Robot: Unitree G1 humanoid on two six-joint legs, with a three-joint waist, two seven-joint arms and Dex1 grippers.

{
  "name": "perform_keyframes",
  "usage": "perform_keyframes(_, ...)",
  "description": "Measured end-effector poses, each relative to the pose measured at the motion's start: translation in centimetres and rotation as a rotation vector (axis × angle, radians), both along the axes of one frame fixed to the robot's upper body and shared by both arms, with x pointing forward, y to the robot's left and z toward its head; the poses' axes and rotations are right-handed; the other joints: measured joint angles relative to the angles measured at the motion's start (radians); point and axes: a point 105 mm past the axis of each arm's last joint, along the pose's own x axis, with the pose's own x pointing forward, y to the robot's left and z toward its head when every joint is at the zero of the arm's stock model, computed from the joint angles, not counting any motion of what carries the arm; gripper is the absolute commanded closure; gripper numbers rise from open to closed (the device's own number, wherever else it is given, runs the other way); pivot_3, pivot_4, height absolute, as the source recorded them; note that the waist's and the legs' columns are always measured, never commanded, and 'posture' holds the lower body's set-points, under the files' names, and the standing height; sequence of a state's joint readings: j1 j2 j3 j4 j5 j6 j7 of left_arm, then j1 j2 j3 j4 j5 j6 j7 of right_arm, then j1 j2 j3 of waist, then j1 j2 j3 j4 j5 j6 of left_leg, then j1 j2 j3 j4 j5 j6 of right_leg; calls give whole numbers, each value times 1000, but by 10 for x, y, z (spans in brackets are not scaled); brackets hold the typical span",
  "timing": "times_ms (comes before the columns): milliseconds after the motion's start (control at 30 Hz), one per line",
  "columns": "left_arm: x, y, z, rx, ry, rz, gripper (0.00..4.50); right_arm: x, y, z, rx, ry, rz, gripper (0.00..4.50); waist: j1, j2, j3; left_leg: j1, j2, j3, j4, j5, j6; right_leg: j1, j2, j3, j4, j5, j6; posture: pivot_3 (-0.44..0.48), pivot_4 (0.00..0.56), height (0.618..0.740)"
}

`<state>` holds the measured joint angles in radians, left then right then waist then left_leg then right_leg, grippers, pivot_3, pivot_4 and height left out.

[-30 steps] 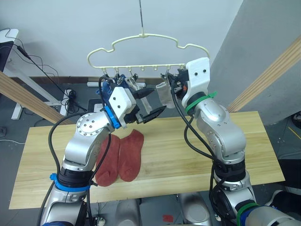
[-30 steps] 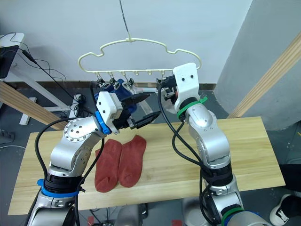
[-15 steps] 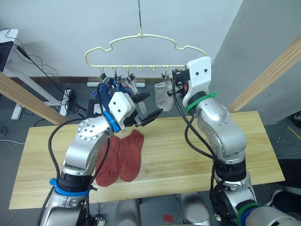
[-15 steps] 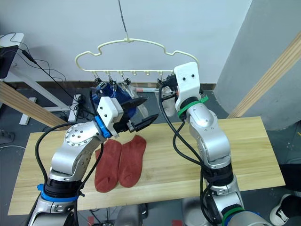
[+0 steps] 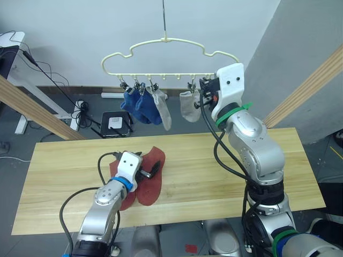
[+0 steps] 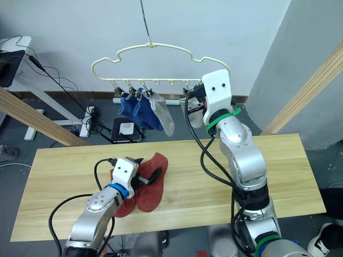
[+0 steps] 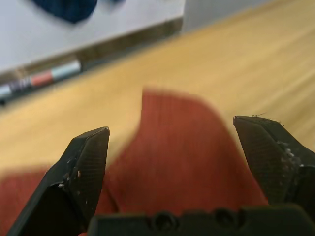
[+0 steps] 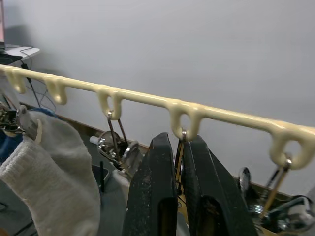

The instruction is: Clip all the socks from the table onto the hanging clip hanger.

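Observation:
The pale-yellow clip hanger [image 5: 166,47] hangs above the far edge of the table [image 5: 225,160]. Two blue socks [image 5: 137,105] and two light grey socks [image 5: 162,108] [image 5: 188,106] hang from its clips. Two rust-red socks [image 5: 154,158] lie side by side on the table's left half, partly hidden by my left arm. My left gripper [image 5: 150,169] is low over them and open, with red fabric [image 7: 182,162] between its fingers. My right gripper [image 8: 179,145] is up at the hanger's right end, shut on the wire of a clip [image 8: 178,147].
Slanted wooden beams [image 5: 32,110] [image 5: 308,88] run behind the table on both sides. On the floor behind are a power strip [image 5: 80,106], cables and a black box [image 5: 114,123]. The table's right half is bare wood.
My left arm has dropped from beside the hanger down to the red socks on the table, still open. The right gripper has stayed at the hanger's right end.

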<state>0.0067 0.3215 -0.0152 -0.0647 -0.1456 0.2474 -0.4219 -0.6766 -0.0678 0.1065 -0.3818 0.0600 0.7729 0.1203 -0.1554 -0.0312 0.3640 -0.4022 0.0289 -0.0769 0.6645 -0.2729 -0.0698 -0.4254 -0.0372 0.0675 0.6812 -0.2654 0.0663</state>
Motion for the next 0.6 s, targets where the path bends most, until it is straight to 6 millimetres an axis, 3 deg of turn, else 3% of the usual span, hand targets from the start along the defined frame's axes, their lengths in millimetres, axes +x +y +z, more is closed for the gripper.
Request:
perform_keyframes(167, 5, -1, -7, 90, 4, -26, 38, 0, 0, 0, -1, 1, 2, 4500, 0, 0, 0, 0, 0, 0, 0, 0, 0, 0, 0, 0, 0, 0, 0, -217, 334, 733)
perform_keyframes(267, 9, -2, -7, 158, -6, -55, 567, 0, 0, 0, 0, 1, 5, 4500, 0, 0, 0, 0, 0, 0, 0, 0, 0, 0, 0, 0, 0, 0, 0, -217, 332, 733)
perform_keyframes(600, 7, -5, -10, 225, -2, -99, 3468, -1, 3, 0, 9, 5, 14, 4500, -2, 0, -1, 1, 0, 0, 0, 0, 0, 0, 0, 0, 1, 1, -1, -217, 325, 733)
